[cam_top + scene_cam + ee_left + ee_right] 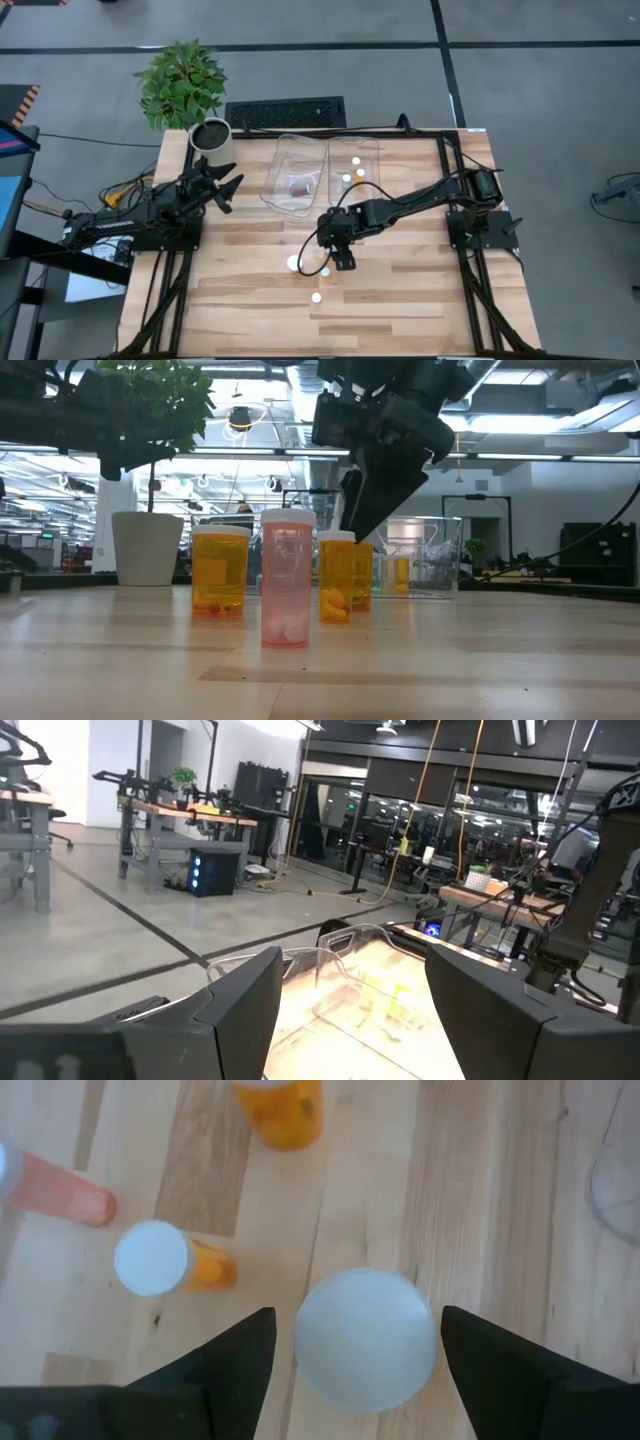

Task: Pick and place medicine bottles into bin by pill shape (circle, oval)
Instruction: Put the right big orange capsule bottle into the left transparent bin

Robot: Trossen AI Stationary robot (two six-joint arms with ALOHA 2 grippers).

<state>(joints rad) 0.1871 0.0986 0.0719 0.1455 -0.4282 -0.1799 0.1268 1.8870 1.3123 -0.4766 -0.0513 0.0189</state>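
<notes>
Overhead, wooden table, grey floor

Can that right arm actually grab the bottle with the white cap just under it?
Probably yes. The right pincer hangs open directly above the white-capped bottle, one finger on each side, and neighbouring bottles stand clear of it.

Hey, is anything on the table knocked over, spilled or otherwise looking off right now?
Nothing stands out. The medicine bottles on the table stand upright with caps on, no pills spilled. The right end effector hovers open over one white cap.
</notes>
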